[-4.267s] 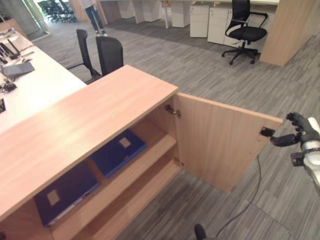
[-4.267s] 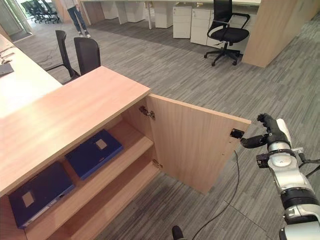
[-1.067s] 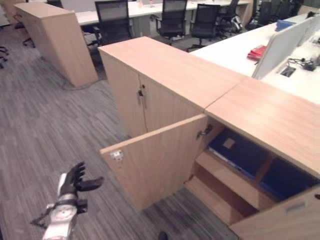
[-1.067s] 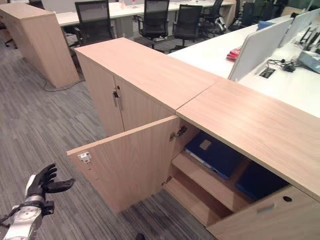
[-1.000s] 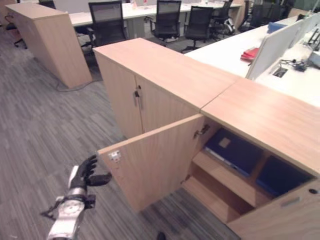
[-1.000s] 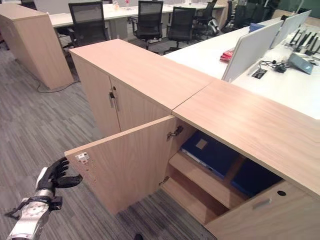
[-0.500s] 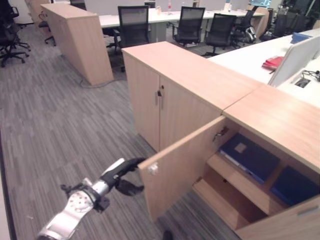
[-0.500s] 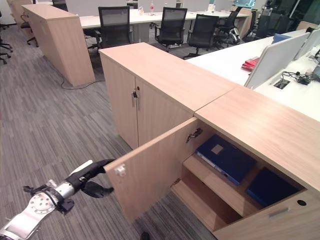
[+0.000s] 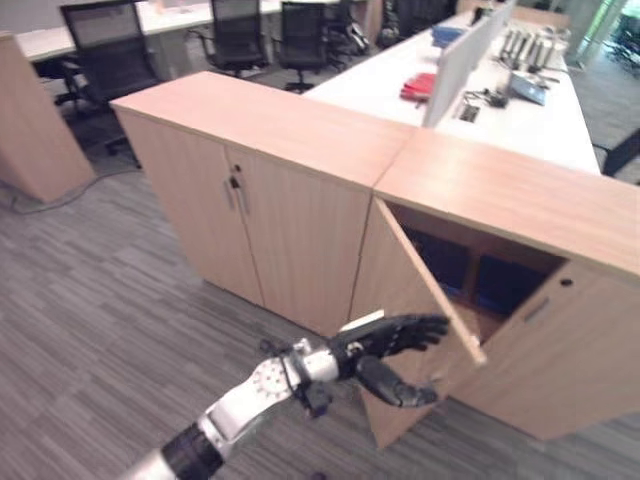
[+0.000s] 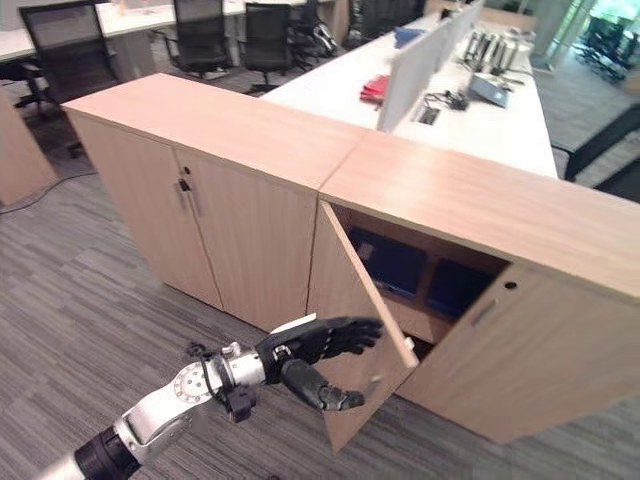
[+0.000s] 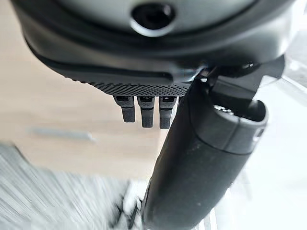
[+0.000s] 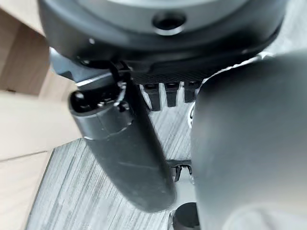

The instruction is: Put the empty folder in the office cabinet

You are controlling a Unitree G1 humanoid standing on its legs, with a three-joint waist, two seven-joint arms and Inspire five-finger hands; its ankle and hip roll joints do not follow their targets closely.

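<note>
The office cabinet (image 9: 500,185) has its left door (image 9: 392,285) standing partly ajar. Two dark blue folders (image 9: 440,262) (image 10: 455,287) sit on the shelf inside, half hidden by the door. My left hand (image 9: 378,340) reaches in from the lower left, open, its straight fingers (image 10: 350,332) laid against the door's outer face near its free edge and the thumb held below. In the left wrist view the left hand (image 11: 201,158) faces pale wood (image 11: 57,105). In the right wrist view my right hand (image 12: 129,148) hangs open above grey carpet, holding nothing.
A second cabinet (image 9: 250,190) with shut doors adjoins on the left. The open cabinet's right door (image 9: 560,350) is nearly shut. Behind are a white desk (image 9: 520,110) with a red item (image 9: 420,88) and office chairs (image 9: 110,45). Grey carpet (image 9: 90,320) lies before the cabinets.
The camera has swung round. My left hand has gone from beside the door's free edge onto its outer face, and the door has swung further toward shut.
</note>
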